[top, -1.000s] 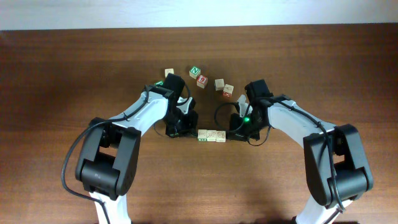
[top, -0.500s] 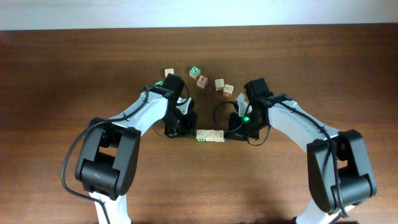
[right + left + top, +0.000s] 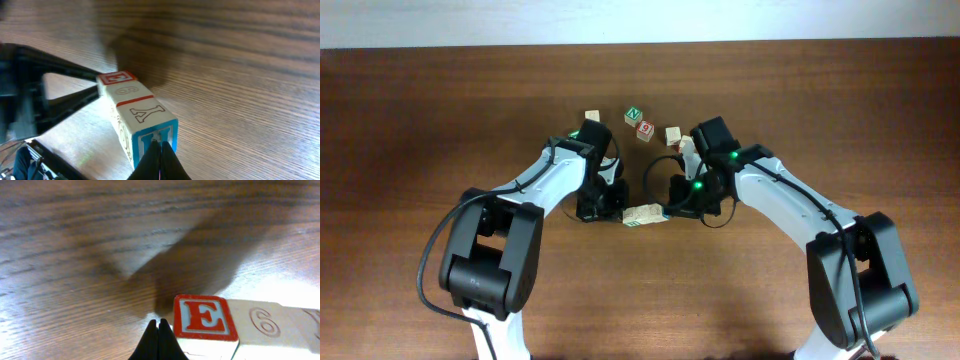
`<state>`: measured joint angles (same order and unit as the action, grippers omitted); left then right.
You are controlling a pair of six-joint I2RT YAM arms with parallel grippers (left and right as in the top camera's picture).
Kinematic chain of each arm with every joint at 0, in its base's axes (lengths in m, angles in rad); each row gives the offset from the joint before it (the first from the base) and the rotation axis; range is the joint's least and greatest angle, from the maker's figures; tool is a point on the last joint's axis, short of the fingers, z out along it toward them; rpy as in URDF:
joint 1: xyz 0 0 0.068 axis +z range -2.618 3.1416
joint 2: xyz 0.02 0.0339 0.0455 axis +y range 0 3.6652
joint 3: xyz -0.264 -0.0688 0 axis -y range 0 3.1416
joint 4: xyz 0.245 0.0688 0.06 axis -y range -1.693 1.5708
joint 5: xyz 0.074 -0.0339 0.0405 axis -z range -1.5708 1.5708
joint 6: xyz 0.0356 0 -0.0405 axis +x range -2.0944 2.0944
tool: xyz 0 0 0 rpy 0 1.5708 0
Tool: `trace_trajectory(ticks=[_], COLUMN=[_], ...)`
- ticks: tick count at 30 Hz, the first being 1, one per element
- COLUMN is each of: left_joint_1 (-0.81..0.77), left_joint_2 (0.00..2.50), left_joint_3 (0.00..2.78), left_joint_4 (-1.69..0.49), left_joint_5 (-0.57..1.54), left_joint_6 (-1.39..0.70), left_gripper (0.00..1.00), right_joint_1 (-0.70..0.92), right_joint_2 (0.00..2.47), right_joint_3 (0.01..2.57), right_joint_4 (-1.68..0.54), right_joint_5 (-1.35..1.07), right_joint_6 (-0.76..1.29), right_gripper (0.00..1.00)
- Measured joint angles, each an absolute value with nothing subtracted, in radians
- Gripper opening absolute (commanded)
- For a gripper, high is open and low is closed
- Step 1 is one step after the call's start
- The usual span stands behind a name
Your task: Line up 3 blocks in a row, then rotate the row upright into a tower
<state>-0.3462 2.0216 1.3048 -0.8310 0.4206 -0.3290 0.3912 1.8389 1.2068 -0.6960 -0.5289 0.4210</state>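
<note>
Three pale wooden blocks lie in a tight row between my two arms, the row slightly tilted. The left wrist view shows the row's end block with a red "E" face and its neighbour with an engraved figure. My left gripper is shut and empty, its tip at the lower left corner of the E block. In the right wrist view the row runs away from me, with a "Y" on top of the nearest block. My right gripper is shut, its tip against that block's blue "H" end face.
Loose cubes lie behind the arms: a pale one, a green-faced one, a red-faced one and another pale one. The left gripper's black fingers show beyond the row in the right wrist view.
The row of blocks has slid left and turned a little. My right arm has swung left and back with it; the left gripper has shifted slightly left. Both stay shut.
</note>
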Motion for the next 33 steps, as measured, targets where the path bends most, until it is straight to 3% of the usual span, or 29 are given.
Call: trace_trajectory(ticks=[18, 24, 30, 33], left_joint_1=[-0.363, -0.226, -0.182, -0.171], left_joint_2=[2.034, 2.034, 2.008, 1.951], left_joint_3=[1.303, 1.355, 1.561, 1.685], left_joint_4=[-0.825, -0.86, -1.002, -1.104], left_joint_5=[0.515, 0.466, 0.357, 0.291], left_joint_6=[-0.329, -0.31, -0.253, -0.222], left_gripper=[0.0, 0.0, 0.0, 0.0], right_joint_1=[0.469, 0.469, 0.469, 0.461], right_joint_2=[1.809, 1.809, 1.795, 1.742], right_joint_3=[1.252, 1.268, 1.394, 1.514], right_joint_4=[-0.669, -0.689, -0.787, -0.926], right_joint_5=[-0.627, -0.613, -0.571, -0.511], right_joint_6=[0.438, 0.441, 0.416, 0.373], right_gripper=[0.04, 0.04, 0.12, 0.24])
